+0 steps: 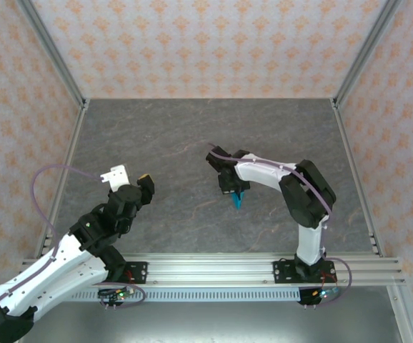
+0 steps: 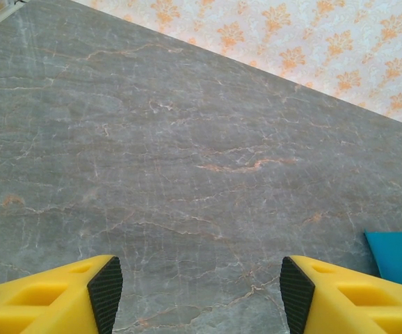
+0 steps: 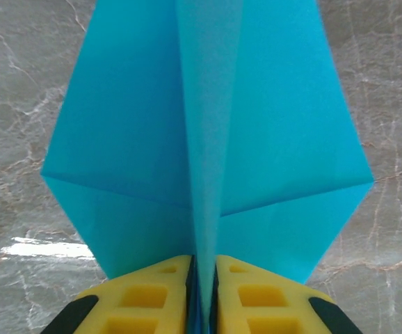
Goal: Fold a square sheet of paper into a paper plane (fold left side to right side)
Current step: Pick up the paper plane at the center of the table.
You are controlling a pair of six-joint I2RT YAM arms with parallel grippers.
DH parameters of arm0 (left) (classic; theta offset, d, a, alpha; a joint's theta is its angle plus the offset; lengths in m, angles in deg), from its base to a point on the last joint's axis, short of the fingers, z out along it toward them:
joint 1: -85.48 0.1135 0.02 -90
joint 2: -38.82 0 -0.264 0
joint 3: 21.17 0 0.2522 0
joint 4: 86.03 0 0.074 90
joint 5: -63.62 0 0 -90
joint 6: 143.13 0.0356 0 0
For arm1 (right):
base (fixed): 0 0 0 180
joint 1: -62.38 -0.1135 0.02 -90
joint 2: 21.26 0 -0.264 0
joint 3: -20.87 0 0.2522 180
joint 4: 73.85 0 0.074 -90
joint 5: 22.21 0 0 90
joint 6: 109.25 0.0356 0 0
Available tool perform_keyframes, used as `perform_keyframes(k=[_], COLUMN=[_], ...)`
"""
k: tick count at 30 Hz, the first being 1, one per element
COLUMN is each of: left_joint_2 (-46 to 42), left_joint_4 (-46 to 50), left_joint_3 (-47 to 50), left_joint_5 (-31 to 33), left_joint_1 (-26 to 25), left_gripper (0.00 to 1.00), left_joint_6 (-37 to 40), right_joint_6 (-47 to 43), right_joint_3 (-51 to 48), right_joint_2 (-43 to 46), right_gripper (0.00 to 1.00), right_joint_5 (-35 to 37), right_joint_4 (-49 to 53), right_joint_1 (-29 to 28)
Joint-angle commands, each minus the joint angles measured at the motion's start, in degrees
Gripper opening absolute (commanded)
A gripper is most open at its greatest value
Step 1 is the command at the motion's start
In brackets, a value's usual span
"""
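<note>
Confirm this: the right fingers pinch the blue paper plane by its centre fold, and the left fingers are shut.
No: the left wrist view shows the left fingers wide open above the table. The right fingers do pinch the blue paper plane by its centre fold.

Lab test cell: aluminium frame (image 1: pixel 52 48), patterned walls (image 1: pixel 206 43), marble-look table (image 1: pixel 163 136)

Right hand (image 3: pixel 202 270) pinching paper plane (image 3: pixel 131 139) centre fold
</note>
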State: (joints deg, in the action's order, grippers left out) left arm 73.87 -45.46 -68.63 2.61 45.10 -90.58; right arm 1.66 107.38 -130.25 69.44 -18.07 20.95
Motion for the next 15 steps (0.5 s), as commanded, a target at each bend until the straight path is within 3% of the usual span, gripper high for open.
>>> perform_keyframes(k=[1, 10, 15], left_joint_2=[0.1, 0.0, -0.4], left_joint_4=[0.2, 0.7, 0.5], left_joint_3=[-1.8, -2.0, -2.2], left_joint_5=[1.3, 1.3, 0.3], left_joint_1=[0.0, 0.0, 0.0], left_gripper=[0.65, 0.65, 0.65], left_joint_6=[-0.1, -0.1, 1.3], right_joint_6=[0.2, 0.3, -0.2], right_joint_3=[0.5, 0.1, 2.0], right_joint_2=[-0.5, -1.5, -2.0], right_gripper=[0.17, 0.17, 0.03], right_joint_5=[0.3, -1.7, -2.7], right_joint_4=[-0.4, -2.3, -2.3], right_joint_1=[0.5, 1.5, 2.9])
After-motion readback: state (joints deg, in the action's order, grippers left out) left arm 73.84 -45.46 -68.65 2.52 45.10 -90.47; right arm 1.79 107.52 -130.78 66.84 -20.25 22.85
